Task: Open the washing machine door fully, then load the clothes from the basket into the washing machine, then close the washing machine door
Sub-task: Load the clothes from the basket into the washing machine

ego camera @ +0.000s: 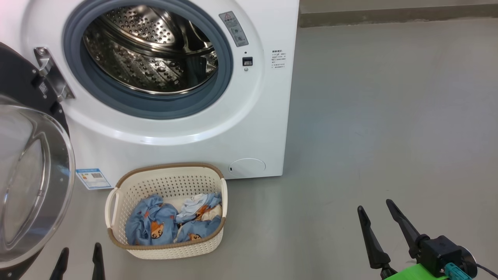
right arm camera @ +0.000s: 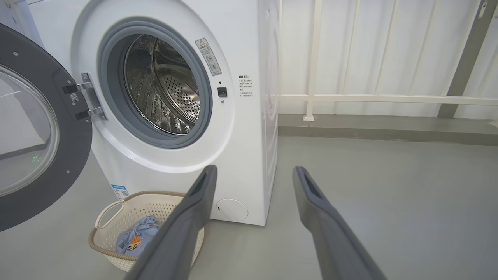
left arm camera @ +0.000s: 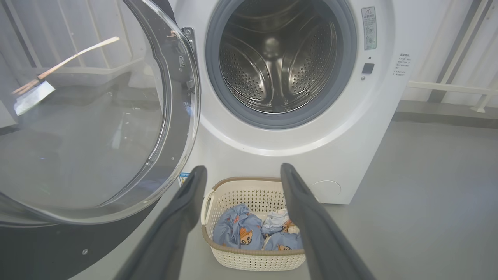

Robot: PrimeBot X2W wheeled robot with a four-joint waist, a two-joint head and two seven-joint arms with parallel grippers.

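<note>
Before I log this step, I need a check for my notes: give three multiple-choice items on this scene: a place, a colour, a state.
1. Where does the cream perforated plastic basket stand?
A. On the grey floor before the white front-loading washing machine.
B. Inside the drum.
C. On top of the machine.
2. What colour are the soft garments in the basket, mostly?
A. Red.
B. Black.
C. Blue with orange fox faces.
3. How is the round black-rimmed glass door?
A. Shut.
B. Swung open.
C. Taken off.
Answers: 1 A, it sits on the floor at the machine's foot; 2 C, blue fox-print cloth lies inside it; 3 B, the steel drum lies uncovered.
</note>
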